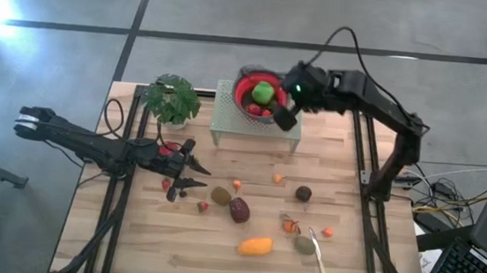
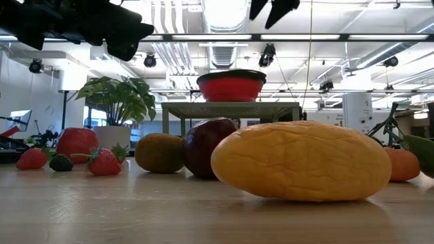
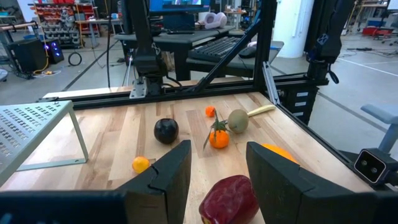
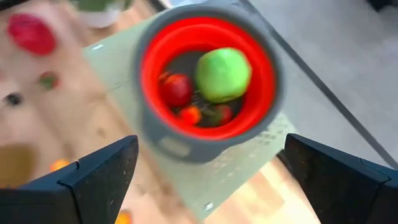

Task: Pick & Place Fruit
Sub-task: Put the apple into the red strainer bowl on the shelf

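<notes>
Mango [image 2: 302, 161] sitting closest, still waiting on the table with plum [image 1: 239, 209] and berries beyond the part-open, empty left gripper [image 1: 189, 172], while the wide-open right gripper [image 4: 205, 177] is hovering over the bowl [image 4: 149, 68] holding apple [image 4: 222, 74].

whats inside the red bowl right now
The red bowl holds a green apple, a dark red fruit and two small red pieces beside it. Anything beneath the apple is covered from view.
</notes>
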{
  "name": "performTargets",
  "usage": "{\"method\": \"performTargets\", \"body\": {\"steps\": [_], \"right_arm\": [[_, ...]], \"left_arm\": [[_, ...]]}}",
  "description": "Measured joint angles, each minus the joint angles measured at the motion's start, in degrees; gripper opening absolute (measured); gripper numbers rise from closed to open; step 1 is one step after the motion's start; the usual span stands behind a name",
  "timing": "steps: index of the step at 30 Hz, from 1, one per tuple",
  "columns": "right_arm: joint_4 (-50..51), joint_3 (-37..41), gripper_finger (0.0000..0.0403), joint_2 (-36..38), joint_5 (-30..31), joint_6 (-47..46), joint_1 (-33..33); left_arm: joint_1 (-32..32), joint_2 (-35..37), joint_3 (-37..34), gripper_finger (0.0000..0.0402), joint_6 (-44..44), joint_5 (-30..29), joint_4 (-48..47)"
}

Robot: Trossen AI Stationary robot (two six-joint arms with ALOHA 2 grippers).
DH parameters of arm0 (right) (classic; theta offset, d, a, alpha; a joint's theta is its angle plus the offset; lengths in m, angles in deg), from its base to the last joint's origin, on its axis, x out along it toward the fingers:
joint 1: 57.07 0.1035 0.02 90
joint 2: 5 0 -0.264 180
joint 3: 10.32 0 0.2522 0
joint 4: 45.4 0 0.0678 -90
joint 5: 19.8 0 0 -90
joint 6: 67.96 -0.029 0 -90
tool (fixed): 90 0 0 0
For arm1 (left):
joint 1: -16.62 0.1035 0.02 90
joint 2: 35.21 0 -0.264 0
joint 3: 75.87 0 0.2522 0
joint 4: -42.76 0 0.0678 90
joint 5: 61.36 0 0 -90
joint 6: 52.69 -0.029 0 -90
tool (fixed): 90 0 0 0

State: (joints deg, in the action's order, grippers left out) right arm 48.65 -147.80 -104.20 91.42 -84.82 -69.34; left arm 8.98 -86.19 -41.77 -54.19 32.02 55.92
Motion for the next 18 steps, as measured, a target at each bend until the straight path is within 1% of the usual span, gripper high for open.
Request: {"method": "performTargets", "body": {"steps": [4,11,14,18], "right_arm": [[-0.1,5.8,0.04,4.5,0.7,-3.2,5.6],[-0.3,21.8,0.04,15.6,7.6,-10.4,15.5],[-1.7,29.1,0.04,21.8,9.8,-14.1,18.0],[-4.7,38.9,0.04,30.0,10.1,-16.1,20.1]], "left_arm": [[0.0,0.0,0.0,0.0161,0.0,0.0,0.0],[0.0,0.0,0.0,0.0161,0.0,0.0,0.0],[0.0,0.0,0.0,0.0161,0.0,0.0,0.0],[0.0,0.0,0.0,0.0161,0.0,0.0,0.0]]}}
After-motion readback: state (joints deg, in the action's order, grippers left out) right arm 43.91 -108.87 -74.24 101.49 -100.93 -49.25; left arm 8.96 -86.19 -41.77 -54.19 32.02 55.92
